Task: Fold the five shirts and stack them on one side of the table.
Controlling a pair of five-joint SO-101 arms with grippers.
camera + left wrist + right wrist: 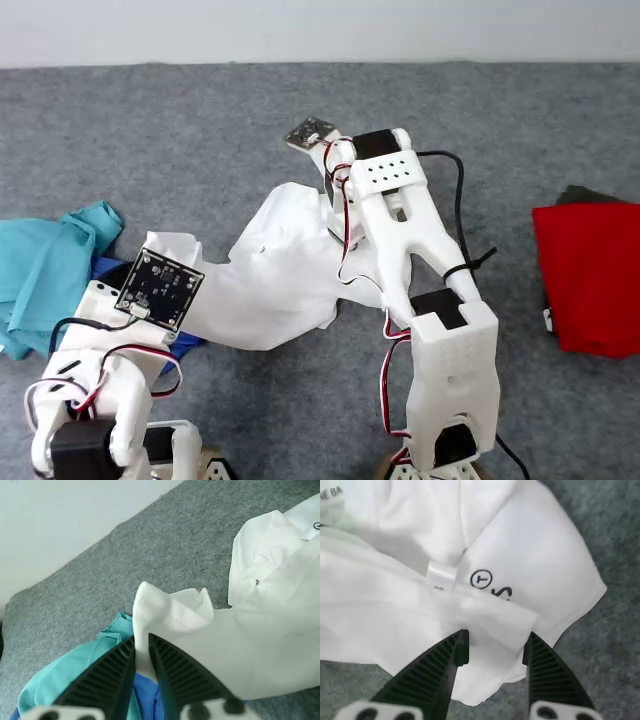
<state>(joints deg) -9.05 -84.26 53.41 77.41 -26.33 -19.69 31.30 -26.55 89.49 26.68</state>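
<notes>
A crumpled white shirt point(270, 270) lies mid-table. My left gripper point(142, 647) is shut on a raised corner of the white shirt point(260, 630) at its left end, above the teal shirt point(65, 675) and the blue shirt point(145, 695). My right gripper point(495, 645) is open and low over the white shirt point(420, 615), its jaws standing on either side of a folded band by the neck label. In the high view that arm point(400, 230) comes in over the shirt's far right part.
A teal shirt point(50, 265) lies bunched at the left edge over a blue shirt point(110, 268). A folded red shirt point(590, 275) rests at the right edge on a dark shirt point(585, 195). Grey carpet point(200, 130) covers the table.
</notes>
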